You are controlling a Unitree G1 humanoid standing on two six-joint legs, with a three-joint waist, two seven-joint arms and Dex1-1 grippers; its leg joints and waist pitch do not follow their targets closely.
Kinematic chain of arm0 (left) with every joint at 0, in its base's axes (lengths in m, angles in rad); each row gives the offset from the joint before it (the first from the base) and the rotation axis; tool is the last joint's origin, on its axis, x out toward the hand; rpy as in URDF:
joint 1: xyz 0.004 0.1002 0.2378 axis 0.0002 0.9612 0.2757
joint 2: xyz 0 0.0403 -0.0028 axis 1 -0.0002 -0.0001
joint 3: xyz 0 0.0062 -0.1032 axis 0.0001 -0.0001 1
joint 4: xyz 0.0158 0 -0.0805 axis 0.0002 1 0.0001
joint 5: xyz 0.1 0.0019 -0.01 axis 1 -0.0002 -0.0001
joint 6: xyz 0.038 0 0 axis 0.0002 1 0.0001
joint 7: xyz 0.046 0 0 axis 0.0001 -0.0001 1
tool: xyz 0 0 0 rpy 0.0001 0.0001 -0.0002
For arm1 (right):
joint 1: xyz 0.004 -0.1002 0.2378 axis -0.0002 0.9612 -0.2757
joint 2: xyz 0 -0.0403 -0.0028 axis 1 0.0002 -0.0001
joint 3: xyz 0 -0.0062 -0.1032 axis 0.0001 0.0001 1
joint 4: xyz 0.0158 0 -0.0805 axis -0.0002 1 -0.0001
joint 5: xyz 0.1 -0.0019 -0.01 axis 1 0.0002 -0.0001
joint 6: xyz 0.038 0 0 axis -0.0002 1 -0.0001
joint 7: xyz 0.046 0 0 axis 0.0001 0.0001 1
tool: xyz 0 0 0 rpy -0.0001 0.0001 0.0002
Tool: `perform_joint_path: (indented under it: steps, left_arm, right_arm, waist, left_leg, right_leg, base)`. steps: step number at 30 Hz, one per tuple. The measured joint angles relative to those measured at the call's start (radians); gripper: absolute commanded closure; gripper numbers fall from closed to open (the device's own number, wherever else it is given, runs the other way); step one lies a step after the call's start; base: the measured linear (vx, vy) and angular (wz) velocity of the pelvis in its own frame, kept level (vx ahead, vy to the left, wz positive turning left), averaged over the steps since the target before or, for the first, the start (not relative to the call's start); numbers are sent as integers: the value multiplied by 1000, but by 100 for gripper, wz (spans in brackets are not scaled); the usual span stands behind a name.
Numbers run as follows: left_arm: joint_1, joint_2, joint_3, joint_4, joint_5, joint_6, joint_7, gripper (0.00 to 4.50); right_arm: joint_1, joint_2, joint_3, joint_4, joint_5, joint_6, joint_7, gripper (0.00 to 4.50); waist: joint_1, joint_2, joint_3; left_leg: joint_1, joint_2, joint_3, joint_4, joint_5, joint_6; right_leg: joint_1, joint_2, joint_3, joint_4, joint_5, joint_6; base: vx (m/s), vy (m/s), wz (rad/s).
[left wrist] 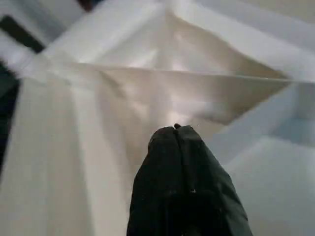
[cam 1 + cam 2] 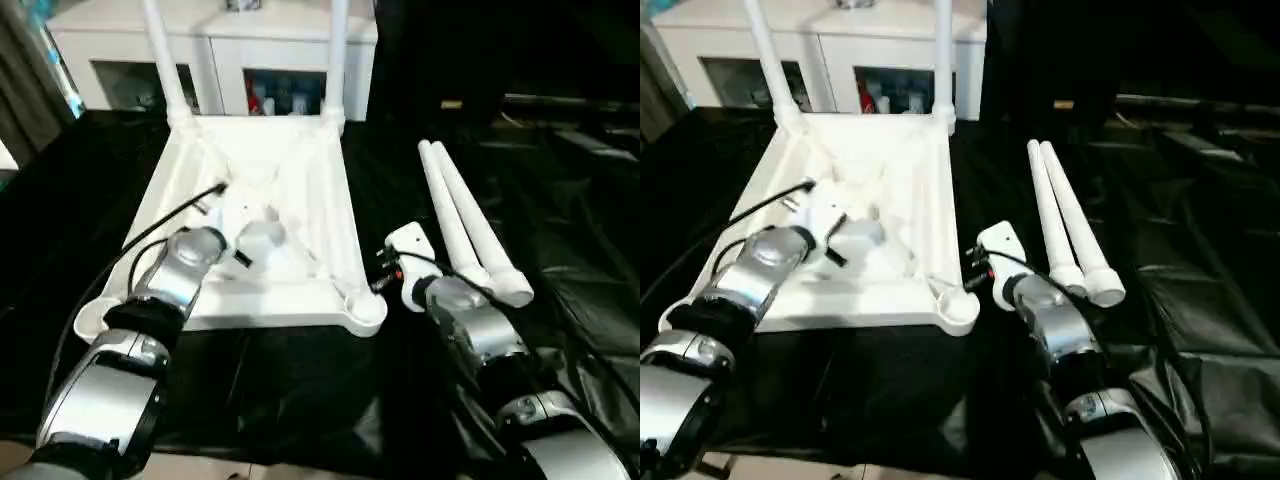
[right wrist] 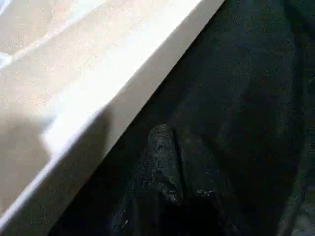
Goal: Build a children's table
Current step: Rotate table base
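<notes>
The children's table lies upside down on the black cloth, its white top [image 2: 338, 225] showing ribs on the underside. Two white legs [image 2: 165, 70] [image 2: 337, 60] stand upright in the far corner sockets. The near corner sockets [image 2: 365, 305] [image 2: 92, 320] hold nothing. Two loose white legs [image 2: 470, 225] lie side by side on the cloth to the right of the top. My left gripper [image 1: 176, 130] is shut and empty, its tips over the ribbed underside near the middle. My right gripper [image 3: 170, 135] is shut and empty, low over the cloth just outside the top's right rim [image 3: 113, 98].
A white cabinet [image 2: 250, 50] with glass-fronted compartments stands right behind the table top. Black cloth [image 2: 300, 390] covers the work surface, with wrinkled folds at the right [image 2: 590, 260]. A cable [image 2: 150, 235] runs along my left forearm.
</notes>
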Motion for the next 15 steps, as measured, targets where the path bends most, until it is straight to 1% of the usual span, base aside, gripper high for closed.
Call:
perform_joint_path:
  steps: [3,5,6,8,9,10,12,13,14,15]
  left_arm:
    - [-3,-4,5,11,-2,-52,8,450]
    - [7,-5,22,-13,-12,-74,-21,450]
    - [30,-6,36,-61,-33,-90,-58,450]
    - [99,-13,59,-191,-92,-90,-141,450]
    - [144,-24,62,-275,-134,-78,-185,450]
    - [188,-30,64,-364,-177,-43,-217,450]
    - [234,-47,60,-465,-236,10,-262,416]
    - [253,-42,60,-516,-257,43,-275,408]
    - [279,-29,57,-589,-286,90,-294,408]
    - [311,-15,45,-683,-319,147,-325,405]
  right_arm:
    - [3,-5,-25,-48,0,5,-48,449]
    - [9,-14,-38,-102,-5,20,-81,449]
    - [18,-24,-52,-152,-7,49,-92,449]
    - [23,-40,-98,-220,41,117,-69,449]
    - [22,-49,-125,-251,64,149,-63,433]
    - [18,-54,-135,-270,66,174,-69,423]
    - [15,-72,-147,-277,66,208,-83,413]
    - [13,-72,-148,-277,65,222,-92,404]
    - [7,-73,-150,-274,65,245,-107,390]
    - [-2,-79,-164,-272,63,275,-131,382]
  waist:
    - [6,0,0]
    - [7,1,0]
    - [7,1,0]
    - [7,0,0]
    - [7,0,0]
    - [7,0,0]
    - [6,0,0]
    - [4,0,0]
    - [1,-1,1]
    - [0,-1,1]
  left_leg:
    - [0,0,0,1,0,0]
    - [0,0,0,2,0,0]
    - [0,0,0,2,0,0]
    - [0,0,0,1,-1,1]
    - [0,0,0,1,-1,1]
    - [0,0,1,1,-1,1]
    - [0,0,1,2,0,0]
    - [1,1,1,2,0,0]
    - [2,1,1,2,0,0]
    - [2,1,2,2,0,0]
  right_leg:
    - [0,0,0,1,0,0]
    - [0,-1,0,0,0,0]
    - [1,-1,0,0,0,0]
    - [1,-1,0,0,0,0]
    - [0,-1,0,0,0,0]
    - [0,-1,0,0,0,0]
    - [0,-1,0,1,0,0]
    - [0,-1,0,2,0,0]
    - [0,-1,1,4,0,0]
    - [-1,-1,1,5,0,0]
  base:
    - [0,0,0]
    - [0,0,0]
    - [0,0,0]
    - [0,0,0]
    - [0,0,0]
    - [0,0,0]
    - [0,0,0]
    - [0,0,0]
    - [0,0,0]
    - [0,0,0]
